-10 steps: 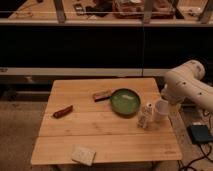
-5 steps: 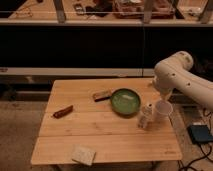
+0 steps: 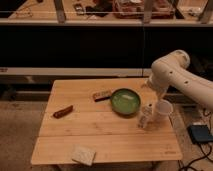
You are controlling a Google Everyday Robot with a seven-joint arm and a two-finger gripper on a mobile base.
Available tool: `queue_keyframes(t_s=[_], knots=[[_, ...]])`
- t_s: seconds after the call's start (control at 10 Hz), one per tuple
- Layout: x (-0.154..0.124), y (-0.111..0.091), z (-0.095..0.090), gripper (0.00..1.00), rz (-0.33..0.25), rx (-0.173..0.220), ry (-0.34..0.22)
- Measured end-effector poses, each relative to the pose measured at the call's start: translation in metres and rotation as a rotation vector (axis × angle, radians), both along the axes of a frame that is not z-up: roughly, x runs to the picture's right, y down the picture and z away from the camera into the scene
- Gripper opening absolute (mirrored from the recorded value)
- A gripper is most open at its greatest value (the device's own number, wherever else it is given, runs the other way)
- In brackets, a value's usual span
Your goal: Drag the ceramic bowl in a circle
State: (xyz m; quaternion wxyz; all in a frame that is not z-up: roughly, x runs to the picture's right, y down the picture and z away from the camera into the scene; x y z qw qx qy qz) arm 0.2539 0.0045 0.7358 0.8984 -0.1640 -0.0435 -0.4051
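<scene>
The ceramic bowl (image 3: 125, 101), round, shallow and green with a darker rim, sits on the wooden table (image 3: 100, 132) right of centre. My white arm reaches in from the right. Its gripper (image 3: 151, 88) hangs at the arm's end, just above and to the right of the bowl's far right rim, apart from the bowl. It is open and holds nothing.
A white cup (image 3: 163, 108) and a small pale object (image 3: 146, 118) stand right of the bowl. A brown packet (image 3: 102, 95) lies to the bowl's left, a reddish stick (image 3: 63, 111) farther left, a pale block (image 3: 83, 155) at the front edge. A dark counter runs behind.
My arm has swung left from beyond the table's right edge, bringing the gripper over the cup toward the bowl's right side. Nothing on the table has moved.
</scene>
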Motion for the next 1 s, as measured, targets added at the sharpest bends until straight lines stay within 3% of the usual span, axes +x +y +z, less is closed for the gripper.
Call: queue_keyframes(t_s=[0.2, 0.4, 0.6, 0.8, 1.0], knots=[[0.011, -0.018, 0.002, 0.65, -0.109, 0.071, -0.016], [0.02, -0.039, 0.001, 0.65, -0.257, 0.147, -0.079], [0.026, -0.051, -0.003, 0.65, -0.347, 0.193, -0.121], [0.027, -0.058, -0.004, 0.65, -0.398, 0.22, -0.143], [0.026, -0.058, -0.003, 0.65, -0.401, 0.22, -0.147]])
